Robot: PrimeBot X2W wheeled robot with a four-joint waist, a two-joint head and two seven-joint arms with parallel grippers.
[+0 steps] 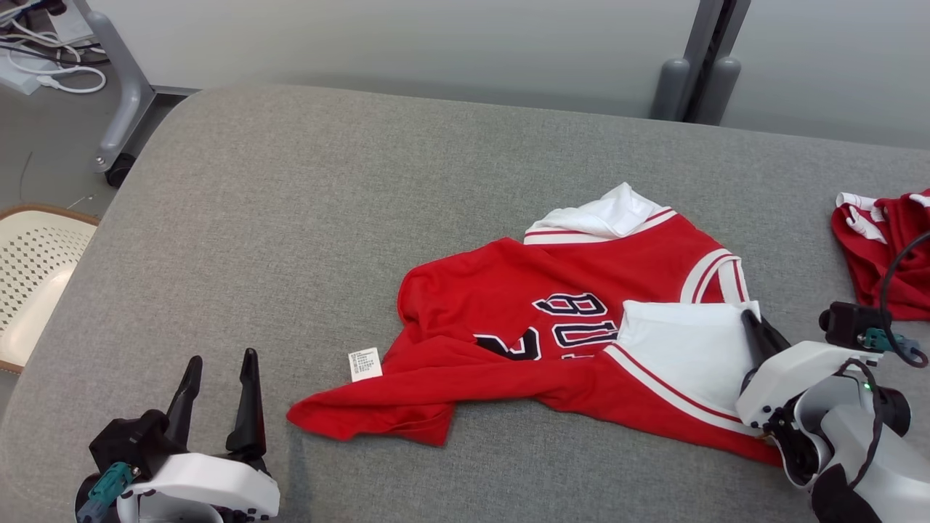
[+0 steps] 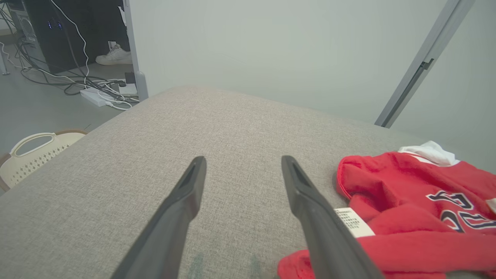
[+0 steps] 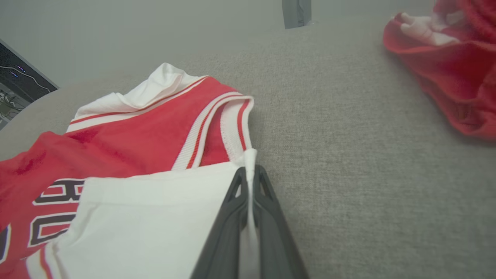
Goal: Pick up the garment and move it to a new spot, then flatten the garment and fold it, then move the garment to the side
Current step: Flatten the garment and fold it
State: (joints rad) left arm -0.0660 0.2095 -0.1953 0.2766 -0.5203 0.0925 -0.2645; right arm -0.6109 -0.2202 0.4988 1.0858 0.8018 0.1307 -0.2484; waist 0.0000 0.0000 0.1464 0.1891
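The crumpled red basketball jersey with white trim [image 1: 508, 305] lies on the grey fabric-covered desk [image 1: 290, 218]; the right gripper [image 1: 750, 319] is clamped on its white turned-over corner [image 1: 683, 349]; the left gripper [image 1: 221, 363] gapes empty nearby.

Bright, diffuse light from above is even across all 3 views, leaving only faint soft shadows on the grey cushion [image 1: 290, 218] under the edges of the red garment [image 1: 508, 290], while both wrist views stretch toward their borders and the fingers [image 3: 228, 224] of the right gripper [image 3: 251, 172] look slightly soft up close.
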